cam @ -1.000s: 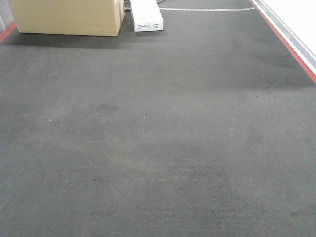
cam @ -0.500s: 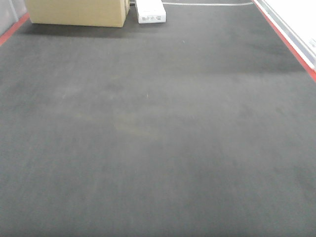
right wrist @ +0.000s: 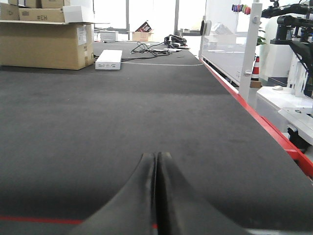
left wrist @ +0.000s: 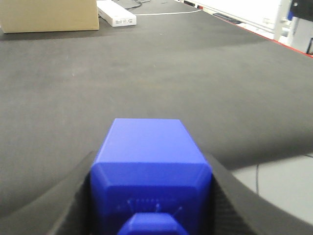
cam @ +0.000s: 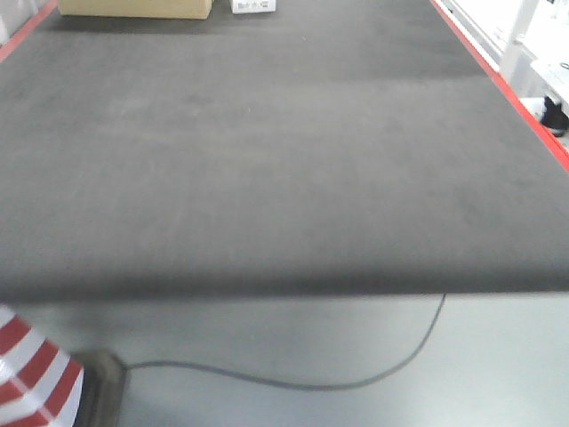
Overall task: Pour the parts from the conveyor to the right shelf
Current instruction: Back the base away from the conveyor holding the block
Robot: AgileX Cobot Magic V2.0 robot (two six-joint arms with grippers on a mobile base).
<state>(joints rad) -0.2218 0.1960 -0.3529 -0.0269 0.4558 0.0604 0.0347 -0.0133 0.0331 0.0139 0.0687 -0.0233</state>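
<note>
A royal-blue part (left wrist: 146,142) with a small stud facing the camera fills the lower left wrist view. My left gripper (left wrist: 150,164) is shut on it, one black finger pressed to each side. It hangs above the dark conveyor (left wrist: 146,63) near the belt's front edge. In the right wrist view my right gripper (right wrist: 156,155) is shut with nothing in it, low over the conveyor (right wrist: 98,112) by its red front rail. The front view shows the bare belt (cam: 267,142) and neither gripper. The right shelf is out of view.
A cardboard box (right wrist: 44,46) and a white flat box (right wrist: 109,59) sit at the belt's far end. A red rail (right wrist: 244,105) edges the right side, with a clear panel on a post (right wrist: 247,49). On the floor lie a cable (cam: 356,378) and a red-white striped object (cam: 31,369).
The front view has backed away from the belt. The boxes have slid to the top edge, and the belt's near edge, the floor and the cable have come into view.
</note>
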